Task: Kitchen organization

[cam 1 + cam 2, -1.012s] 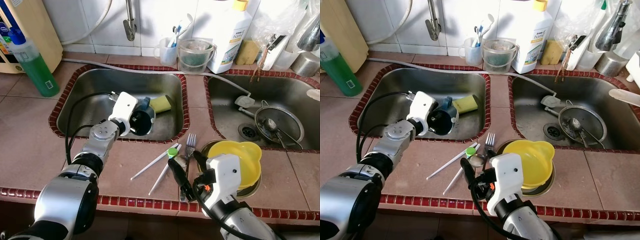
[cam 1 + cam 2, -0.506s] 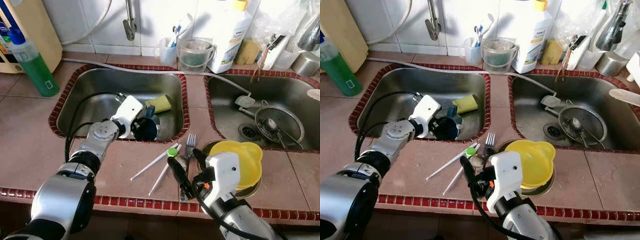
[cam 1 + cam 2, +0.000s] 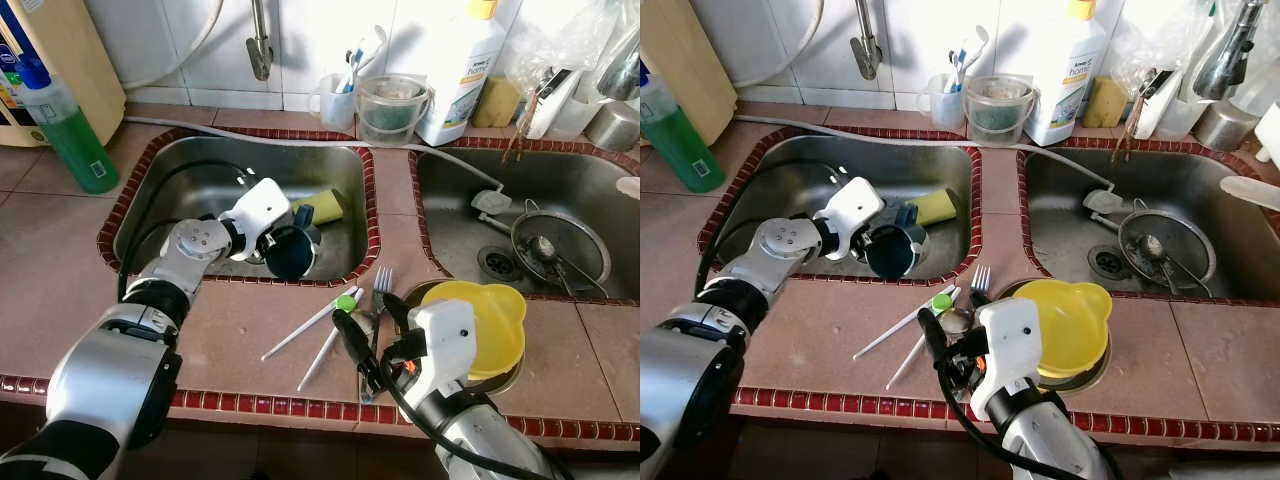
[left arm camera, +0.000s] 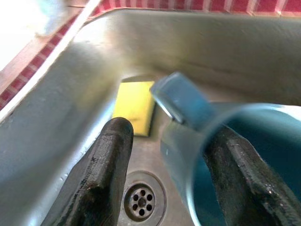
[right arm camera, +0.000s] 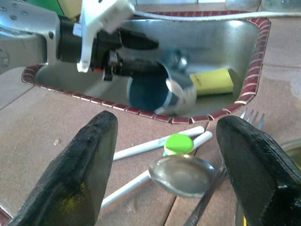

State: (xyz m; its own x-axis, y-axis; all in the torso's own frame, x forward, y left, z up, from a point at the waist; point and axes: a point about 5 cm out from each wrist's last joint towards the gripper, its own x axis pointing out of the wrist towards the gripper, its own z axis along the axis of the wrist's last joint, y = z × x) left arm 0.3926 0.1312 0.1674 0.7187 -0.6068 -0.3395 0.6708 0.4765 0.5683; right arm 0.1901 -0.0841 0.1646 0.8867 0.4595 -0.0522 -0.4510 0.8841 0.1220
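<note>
Left gripper [image 3: 283, 232] fingers open around rim of blue mug [image 3: 292, 252], one finger inside, mug tipped on side inside left sink [image 3: 150, 190], yellow sponge [image 3: 322, 205] just beyond; right gripper [image 3: 365, 330] jaws spread wide, holding nothing, over counter above spoon [image 5: 181, 174], fork [image 3: 379, 285], white chopsticks [image 3: 305, 325]; yellow bowl [image 3: 495, 320] beside it.
</note>
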